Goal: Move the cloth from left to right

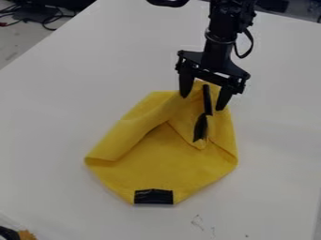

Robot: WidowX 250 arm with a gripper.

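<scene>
Table [50, 117] in front of you is smooth, flat and white. Near its middle in your view lies the soft yellow cloth [163, 159], rumpled, its left side folded inward; its long axis runs from a peaked top down and slightly left to a blunt corner. Your black arm [220, 40] hangs steeply from the top edge. Your claw [202, 102] is released, fingers spread astride the cloth's peak. A shiny black patch [153, 197] covers the blunt corner.

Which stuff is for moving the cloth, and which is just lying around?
For the job:
yellow cloth with black patches
gripper

Just lying around:
cables, top left
orange-brown thing, bottom left, can't tell what
</scene>
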